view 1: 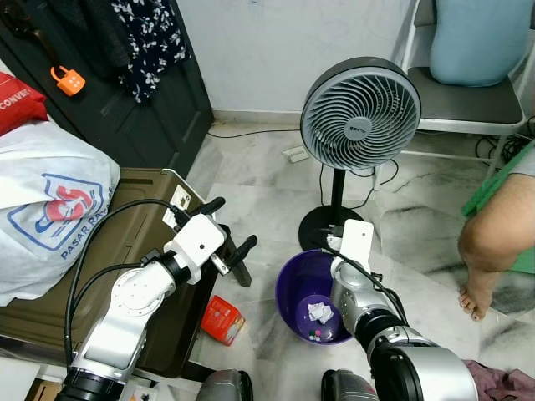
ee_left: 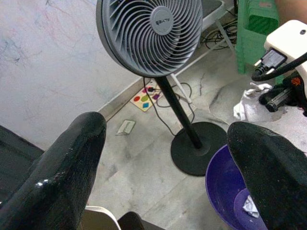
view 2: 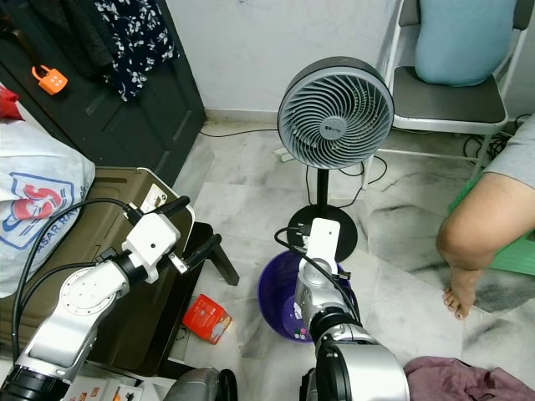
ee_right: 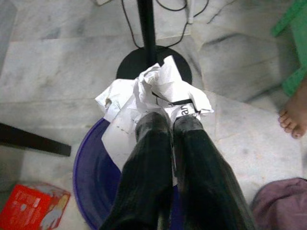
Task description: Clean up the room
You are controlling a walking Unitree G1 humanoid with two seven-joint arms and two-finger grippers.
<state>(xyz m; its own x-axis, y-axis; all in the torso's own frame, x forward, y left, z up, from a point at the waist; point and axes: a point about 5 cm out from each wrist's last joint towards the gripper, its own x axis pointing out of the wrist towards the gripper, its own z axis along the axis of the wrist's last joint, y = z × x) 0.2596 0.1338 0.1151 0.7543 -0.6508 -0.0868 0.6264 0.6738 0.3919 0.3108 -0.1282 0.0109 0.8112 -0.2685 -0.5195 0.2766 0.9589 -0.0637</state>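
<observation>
My right gripper (ee_right: pixel 170 120) is shut on a crumpled white paper (ee_right: pixel 158 86) and holds it over the far rim of a purple bin (ee_right: pixel 88 177). The bin (view 1: pixel 288 292) stands on the marble floor in front of me, with a small paper wad (view 1: pixel 320 312) and bits of litter at its bottom. My left gripper (view 1: pixel 227 227) hangs open and empty to the bin's left, above the edge of an olive case (view 1: pixel 134 217). A red box (view 1: pixel 221 319) lies on the floor between the case and the bin.
A grey standing fan (view 1: pixel 359 113) rises just behind the bin, cables trailing from its base. A person's bare leg (view 1: pixel 493 242) is at the right. A white plastic bag (view 1: pixel 50 209) sits on the case. A chair (view 1: pixel 468 104) stands at the back right; purple cloth (view 1: pixel 501 384) lies at the front right.
</observation>
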